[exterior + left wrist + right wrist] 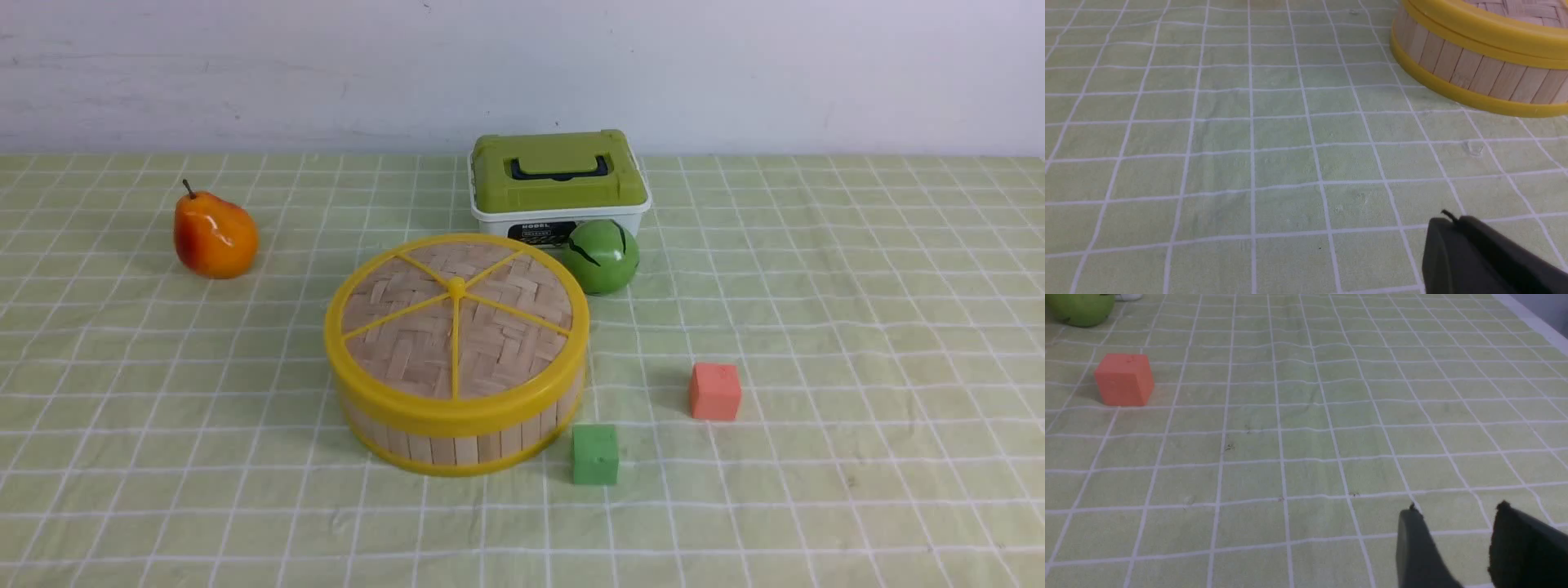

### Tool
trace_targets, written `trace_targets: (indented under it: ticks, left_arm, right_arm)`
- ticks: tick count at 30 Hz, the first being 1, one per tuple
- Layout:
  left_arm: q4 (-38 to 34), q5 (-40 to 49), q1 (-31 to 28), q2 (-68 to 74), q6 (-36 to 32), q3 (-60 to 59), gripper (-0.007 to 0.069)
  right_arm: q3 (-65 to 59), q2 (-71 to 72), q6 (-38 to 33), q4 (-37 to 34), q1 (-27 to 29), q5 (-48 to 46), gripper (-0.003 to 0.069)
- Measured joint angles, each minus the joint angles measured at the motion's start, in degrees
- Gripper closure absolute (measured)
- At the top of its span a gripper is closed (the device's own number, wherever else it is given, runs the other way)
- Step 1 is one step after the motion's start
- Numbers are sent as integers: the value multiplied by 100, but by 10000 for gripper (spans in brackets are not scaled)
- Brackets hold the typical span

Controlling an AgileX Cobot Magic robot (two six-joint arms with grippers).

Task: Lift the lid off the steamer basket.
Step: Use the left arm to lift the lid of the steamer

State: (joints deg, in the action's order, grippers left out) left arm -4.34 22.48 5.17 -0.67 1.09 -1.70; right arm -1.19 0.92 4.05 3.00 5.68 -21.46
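Observation:
The steamer basket (457,441), a round tub of light bamboo slats with yellow rims, stands at the middle of the checked cloth. The lid (455,322), woven bamboo with a yellow rim, spokes and centre knob, sits flat on top of it. Neither arm shows in the front view. In the left wrist view the basket's wall (1474,71) lies well ahead of my left gripper (1453,220), whose dark fingers are pressed together with nothing between them. My right gripper (1457,510) hovers over bare cloth with its fingers apart and empty; the basket is out of that view.
A white box with a green lid (559,184) stands behind the basket, a green ball (602,256) against it. An orange pear (214,234) lies at far left. A green cube (595,454) and an orange cube (714,391) sit right of the basket.

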Motion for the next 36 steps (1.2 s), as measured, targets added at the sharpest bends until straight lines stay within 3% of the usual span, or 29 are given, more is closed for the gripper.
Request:
trace_targets:
  ticks: [36]
  left_arm:
    - [0, 0, 0, 0, 0, 0, 606]
  right_arm:
    - [0, 0, 0, 0, 0, 0, 417]
